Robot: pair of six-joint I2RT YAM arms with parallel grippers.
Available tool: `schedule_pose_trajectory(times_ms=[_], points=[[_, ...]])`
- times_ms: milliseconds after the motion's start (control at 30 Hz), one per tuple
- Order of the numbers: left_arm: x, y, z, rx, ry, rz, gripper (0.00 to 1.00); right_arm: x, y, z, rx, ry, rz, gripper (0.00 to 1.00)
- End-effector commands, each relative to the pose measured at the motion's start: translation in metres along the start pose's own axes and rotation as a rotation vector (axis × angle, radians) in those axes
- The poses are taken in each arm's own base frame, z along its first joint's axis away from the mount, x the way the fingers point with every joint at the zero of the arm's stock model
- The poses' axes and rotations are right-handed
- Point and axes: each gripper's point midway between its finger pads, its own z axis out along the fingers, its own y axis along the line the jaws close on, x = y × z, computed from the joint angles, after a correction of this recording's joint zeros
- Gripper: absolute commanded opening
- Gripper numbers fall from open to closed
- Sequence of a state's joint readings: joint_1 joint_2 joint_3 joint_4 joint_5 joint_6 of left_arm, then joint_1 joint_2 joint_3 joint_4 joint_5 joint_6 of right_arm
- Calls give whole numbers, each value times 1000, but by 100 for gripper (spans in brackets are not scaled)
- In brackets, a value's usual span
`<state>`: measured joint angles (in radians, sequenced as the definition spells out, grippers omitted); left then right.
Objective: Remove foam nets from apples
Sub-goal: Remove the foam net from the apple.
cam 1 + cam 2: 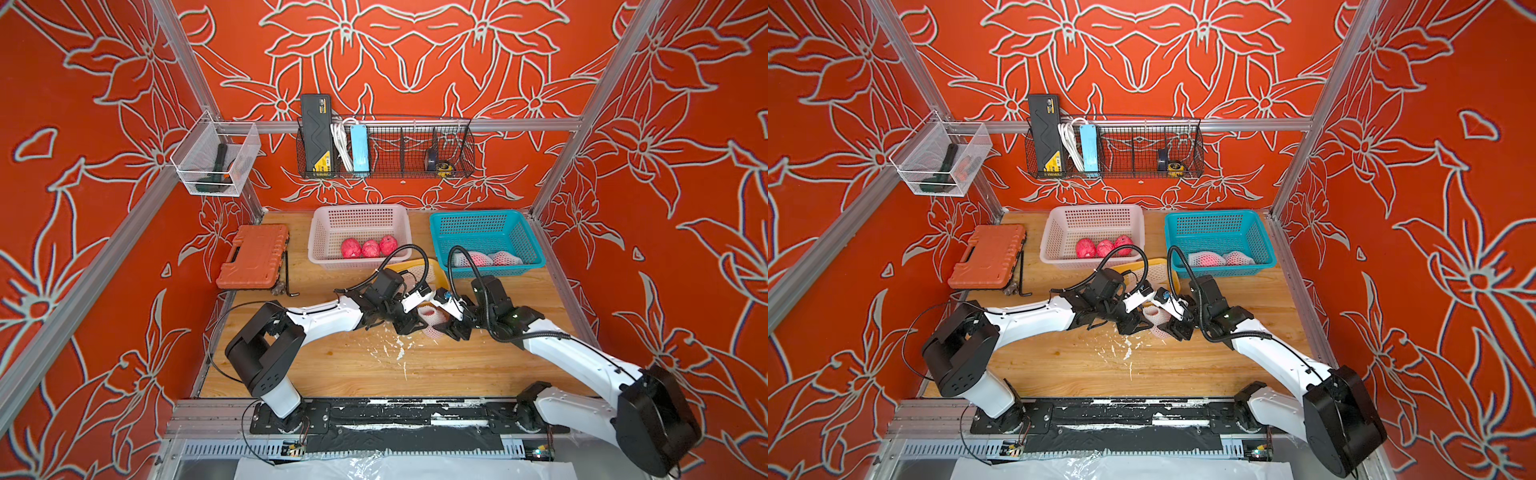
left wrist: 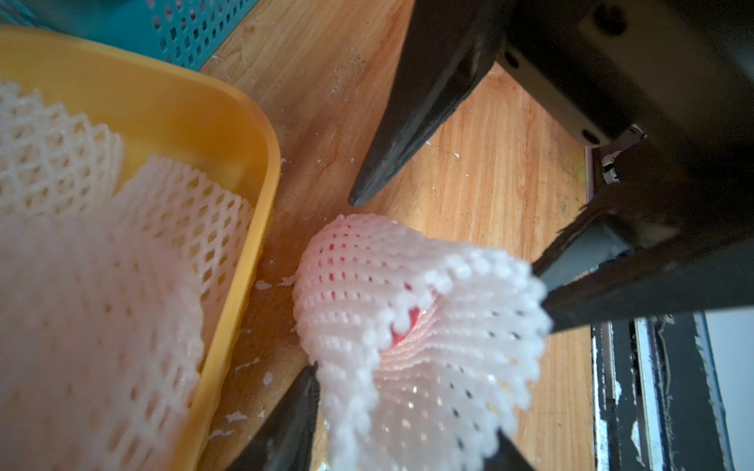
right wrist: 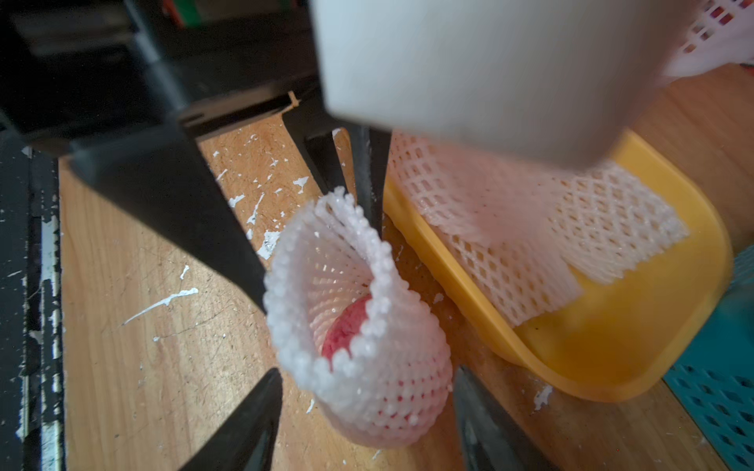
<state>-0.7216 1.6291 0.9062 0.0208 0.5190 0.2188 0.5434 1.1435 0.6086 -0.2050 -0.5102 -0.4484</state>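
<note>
In both top views the foam net (image 1: 433, 331) is seen on the table (image 1: 332, 365) just beside the yellow tray (image 1: 441, 276), on its robot side. Only there are bare apples (image 1: 370, 248) in the white basket (image 1: 320, 237) and netted apples (image 1: 478, 259) in the teal basket (image 1: 486, 224), both beyond that tray, plainly shown. In the left wrist view the left gripper (image 2: 408, 401) is seen set astride the net's flared collar. In the right wrist view the apple (image 3: 347, 330) is exposed inside the upward mouth with the long axis roughly upright, and the right gripper (image 3: 367, 370) is set astride the bulge; whether it grasps cannot be told.
</note>
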Motion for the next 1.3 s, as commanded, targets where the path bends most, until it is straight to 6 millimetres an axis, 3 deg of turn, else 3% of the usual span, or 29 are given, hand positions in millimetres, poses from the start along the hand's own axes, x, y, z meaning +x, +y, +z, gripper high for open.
schedule_pose_trajectory(times_ms=[0,200,300,533,733,833,1033,1133,1267], points=[[-17,-10,3,42,-40,44,42,-11,-1,0,-13,-27,-64,56],[-26,-14,-3,59,-68,49,22,-16,4,-4,-21,-66,-90,39],[-31,-17,-7,65,-82,54,16,-20,6,-5,-32,-88,-92,26],[-31,-21,-16,58,-79,54,14,-26,7,-9,-31,-115,-87,18],[-37,-21,-27,26,-101,66,15,-36,7,-15,-19,-164,-78,17],[-39,-20,-31,5,-106,68,19,-40,6,-19,-1,-188,-78,13],[-41,-13,-40,-65,-131,65,53,-52,2,-31,43,-236,-75,11],[-41,-10,-46,-100,-150,69,61,-55,1,-35,62,-248,-68,10],[-39,-7,-48,-107,-160,52,63,-58,1,-38,59,-255,-61,10]])
